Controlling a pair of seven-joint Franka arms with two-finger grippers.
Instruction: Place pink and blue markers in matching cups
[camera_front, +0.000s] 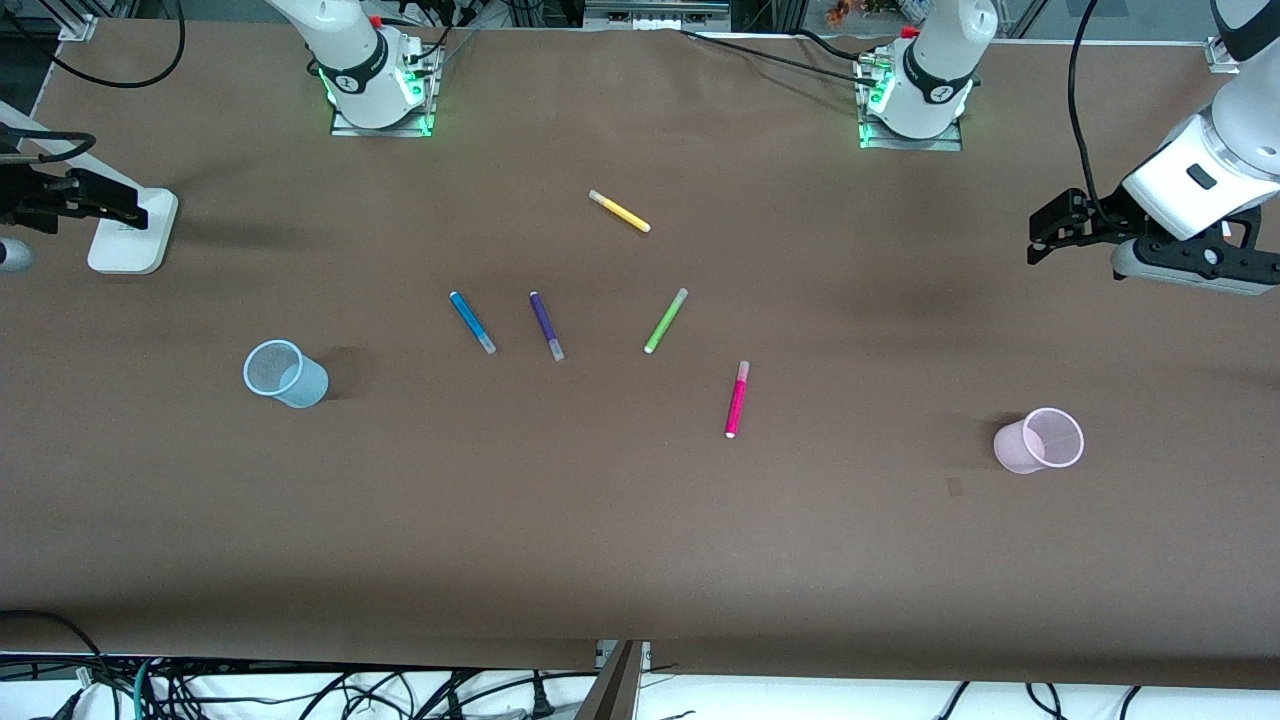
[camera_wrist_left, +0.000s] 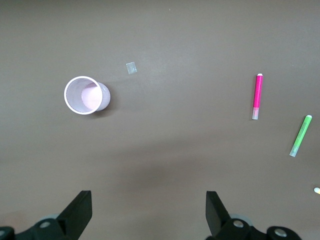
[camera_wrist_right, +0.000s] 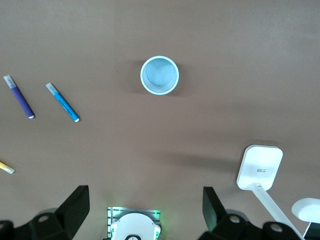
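The pink marker (camera_front: 737, 398) lies flat near the table's middle and also shows in the left wrist view (camera_wrist_left: 257, 95). The blue marker (camera_front: 472, 321) lies flat toward the right arm's end and shows in the right wrist view (camera_wrist_right: 62, 102). The pale pink cup (camera_front: 1042, 440) stands upright and empty toward the left arm's end (camera_wrist_left: 86, 95). The pale blue cup (camera_front: 283, 373) stands upright and empty toward the right arm's end (camera_wrist_right: 159, 75). My left gripper (camera_front: 1042, 240) (camera_wrist_left: 149, 200) is open and empty, high over the table's end. My right gripper (camera_front: 120, 200) (camera_wrist_right: 145, 197) is open and empty over the other end.
A purple marker (camera_front: 546, 325) lies beside the blue one. A lime-green marker (camera_front: 665, 320) and a yellow marker (camera_front: 619, 211) lie near the middle. A white stand base (camera_front: 132, 232) sits under the right gripper. A small tape scrap (camera_wrist_left: 131, 68) lies near the pink cup.
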